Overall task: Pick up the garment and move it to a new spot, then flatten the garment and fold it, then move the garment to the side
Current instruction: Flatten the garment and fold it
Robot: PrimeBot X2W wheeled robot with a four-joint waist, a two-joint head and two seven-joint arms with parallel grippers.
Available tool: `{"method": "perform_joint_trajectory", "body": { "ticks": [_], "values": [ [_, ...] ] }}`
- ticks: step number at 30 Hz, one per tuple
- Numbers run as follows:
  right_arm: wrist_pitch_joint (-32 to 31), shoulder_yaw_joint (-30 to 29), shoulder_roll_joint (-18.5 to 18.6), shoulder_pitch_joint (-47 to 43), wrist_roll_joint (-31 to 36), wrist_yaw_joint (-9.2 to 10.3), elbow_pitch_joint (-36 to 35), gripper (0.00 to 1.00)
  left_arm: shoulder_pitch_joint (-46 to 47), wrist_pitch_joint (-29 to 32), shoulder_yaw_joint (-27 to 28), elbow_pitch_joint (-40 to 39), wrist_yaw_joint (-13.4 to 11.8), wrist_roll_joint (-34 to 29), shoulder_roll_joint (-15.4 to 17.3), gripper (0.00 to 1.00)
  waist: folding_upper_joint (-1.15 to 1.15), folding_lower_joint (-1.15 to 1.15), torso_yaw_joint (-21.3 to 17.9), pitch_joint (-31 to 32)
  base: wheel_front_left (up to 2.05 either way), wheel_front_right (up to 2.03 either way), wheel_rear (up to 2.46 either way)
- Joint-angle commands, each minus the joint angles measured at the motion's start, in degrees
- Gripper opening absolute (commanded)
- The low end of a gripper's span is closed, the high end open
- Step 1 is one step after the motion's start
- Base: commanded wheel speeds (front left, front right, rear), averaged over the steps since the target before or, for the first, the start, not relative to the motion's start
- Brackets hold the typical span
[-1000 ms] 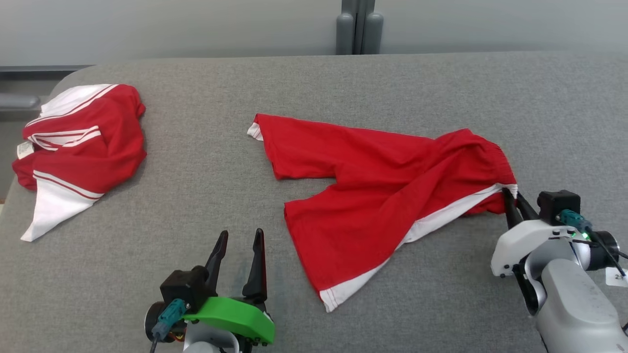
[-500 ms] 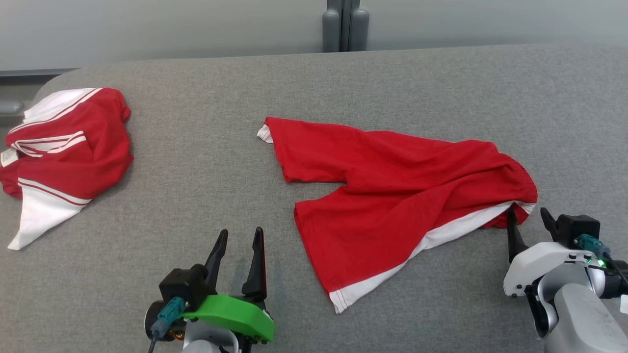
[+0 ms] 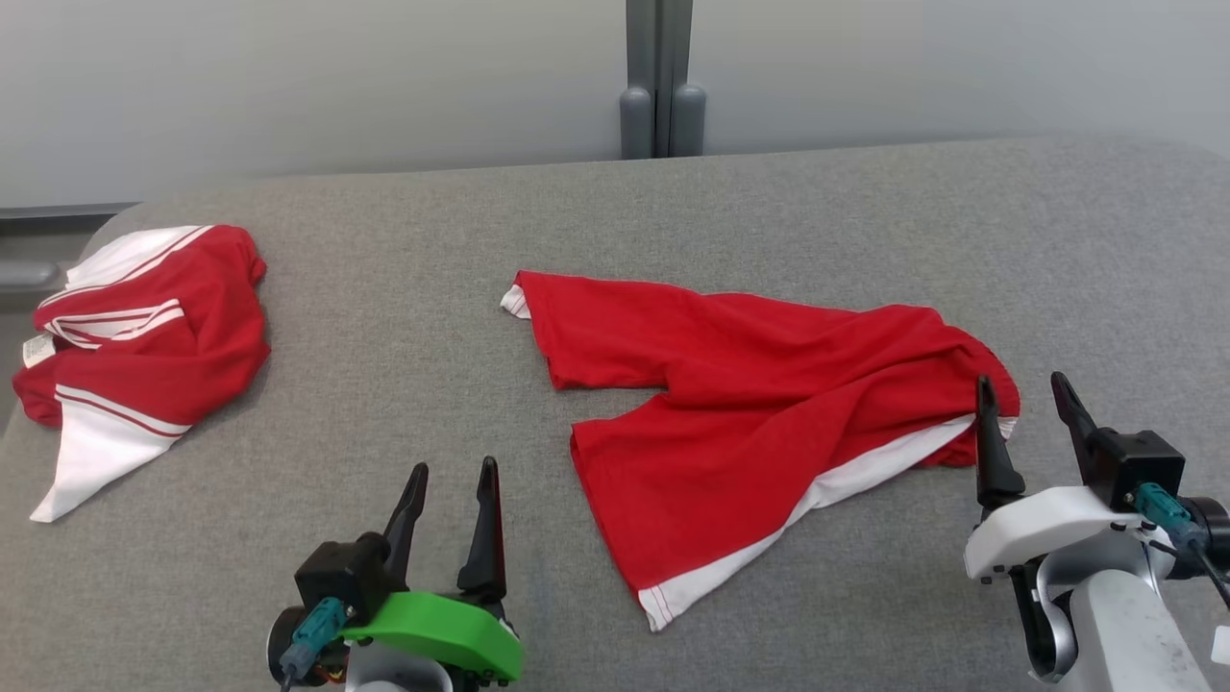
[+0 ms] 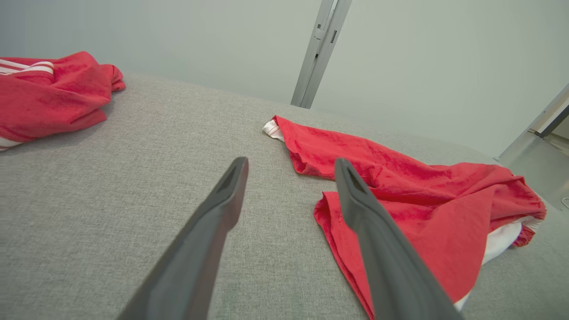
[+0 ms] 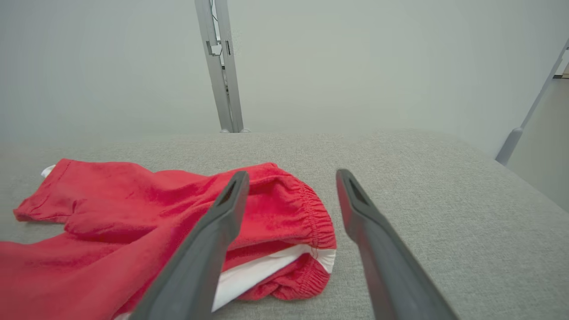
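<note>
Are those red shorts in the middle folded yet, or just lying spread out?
Spread out, not folded: the shorts lie loosely with both legs apart, wrinkled and bunched at the waistband.

Desk (image 3: 769, 192): grey woven fabric top, far left corner rounded.
Red shorts (image 3: 750, 423): lying loosely spread right of centre, white side stripe, elastic waistband to the right.
Red-and-white garment (image 3: 144, 336): crumpled at the left edge, well apart from the shorts.

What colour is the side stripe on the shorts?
White stripe on red shorts; head view shows it best.
</note>
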State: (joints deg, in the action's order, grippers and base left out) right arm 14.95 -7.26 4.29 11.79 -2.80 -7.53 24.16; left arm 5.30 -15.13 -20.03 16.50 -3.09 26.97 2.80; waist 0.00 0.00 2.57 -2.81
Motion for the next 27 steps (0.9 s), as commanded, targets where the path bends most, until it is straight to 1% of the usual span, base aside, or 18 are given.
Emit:
{"method": "perform_joint_trajectory", "body": {
  "ticks": [1,5,9,12,17,27],
  "values": [
    [0.19,0.24,-0.31,-1.63,0.17,0.08,-1.7,1.0,-1.15,-0.03,0.57,-0.11,-0.2,-0.82,0.17,1.0,0.0,0.0,-0.04,1.34,0.0,0.0,0.0],
    [0.22,0.6,-1.07,-4.37,0.64,0.07,-5.63,1.0,-3.01,-0.03,1.43,-0.4,-0.76,-1.14,0.17,1.0,0.0,0.0,0.44,2.76,0.0,0.0,0.0],
    [0.24,1.87,-1.35,-6.6,-0.63,0.07,-7.49,1.0,-4.81,-0.03,2.23,-1.33,-1.1,-1.85,0.17,1.0,0.0,0.0,1.09,3.48,0.0,0.0,0.0],
    [0.25,3.63,-1.33,-7.88,-2.92,0.07,-7.87,1.0,-5.82,-0.03,2.52,-1.91,-1.21,-2.25,0.17,1.0,0.0,0.0,1.57,3.94,0.0,0.0,0.0],
    [0.26,4.67,-1.32,-9.03,-4.12,0.07,-7.77,1.0,-6.52,-0.03,2.91,-2.44,-1.3,-2.69,0.17,1.0,0.0,0.0,1.93,4.41,0.0,0.0,0.0],
    [-0.19,5.94,-1.34,-9.21,-4.23,0.08,-7.44,1.0,-6.61,-0.03,2.7,-2.74,-1.4,-3.35,0.17,1.0,0.0,0.0,1.4,4.32,0.0,0.0,0.0]
  ]
}}
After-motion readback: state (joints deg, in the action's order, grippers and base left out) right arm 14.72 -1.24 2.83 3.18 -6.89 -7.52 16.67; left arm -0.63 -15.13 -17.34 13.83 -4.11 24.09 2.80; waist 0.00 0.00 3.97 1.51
